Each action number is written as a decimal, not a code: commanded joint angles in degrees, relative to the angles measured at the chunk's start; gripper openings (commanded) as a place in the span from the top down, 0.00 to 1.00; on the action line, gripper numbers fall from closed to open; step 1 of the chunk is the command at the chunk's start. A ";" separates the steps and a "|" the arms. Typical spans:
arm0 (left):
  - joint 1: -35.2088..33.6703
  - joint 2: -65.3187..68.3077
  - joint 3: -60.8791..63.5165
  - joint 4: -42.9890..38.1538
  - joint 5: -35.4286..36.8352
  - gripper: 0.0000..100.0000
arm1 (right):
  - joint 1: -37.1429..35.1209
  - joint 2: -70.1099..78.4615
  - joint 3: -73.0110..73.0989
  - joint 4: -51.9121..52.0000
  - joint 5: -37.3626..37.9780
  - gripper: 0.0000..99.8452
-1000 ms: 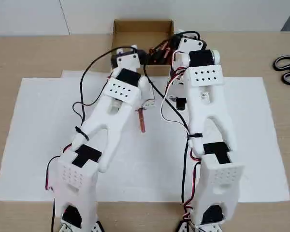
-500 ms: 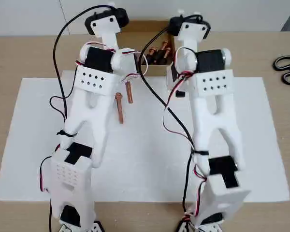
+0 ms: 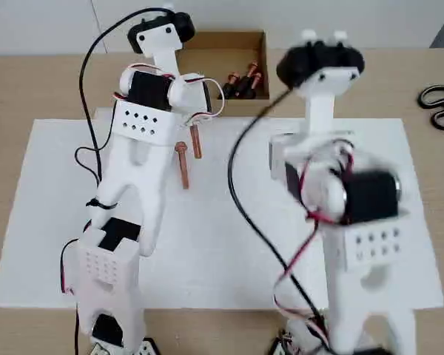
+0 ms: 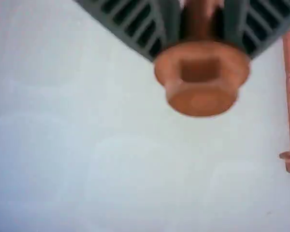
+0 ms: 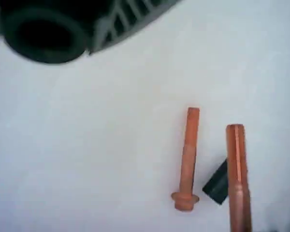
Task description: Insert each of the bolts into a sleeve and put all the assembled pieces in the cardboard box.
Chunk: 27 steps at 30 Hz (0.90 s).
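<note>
My left gripper (image 4: 200,26) is shut on a copper bolt (image 4: 201,79) whose hex head faces the camera. In the high view this held bolt (image 3: 196,140) hangs just above the white paper, below the left gripper (image 3: 194,127). A second bolt (image 3: 183,165) lies flat on the paper beside it. My right gripper (image 5: 72,26) holds a black sleeve (image 5: 41,34), open end towards the camera, above the paper. The lying bolt (image 5: 186,159) and the held bolt (image 5: 238,179) are in the right wrist view. Several assembled pieces (image 3: 243,81) lie in the cardboard box (image 3: 207,41).
A white paper sheet (image 3: 229,244) covers the middle of the wooden table. Scissors (image 3: 440,103) lie at the far right edge. The right arm's body (image 3: 355,214) stands high over the right half of the sheet, cables trailing between the arms.
The right arm has pulled back from the box towards the near side and risen. The left arm swung left a second ago and has since held still with its bolt.
</note>
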 commanded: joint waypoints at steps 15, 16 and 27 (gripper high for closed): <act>2.11 -2.29 -3.65 1.05 -1.67 0.99 | 2.33 -23.25 63.47 -63.25 4.22 1.00; 2.46 -3.87 -4.53 1.05 -2.11 0.99 | 2.59 -23.43 64.26 -63.87 4.22 1.00; 5.10 -33.67 18.77 1.05 -4.57 0.99 | 1.98 -23.69 66.90 -64.31 3.69 1.00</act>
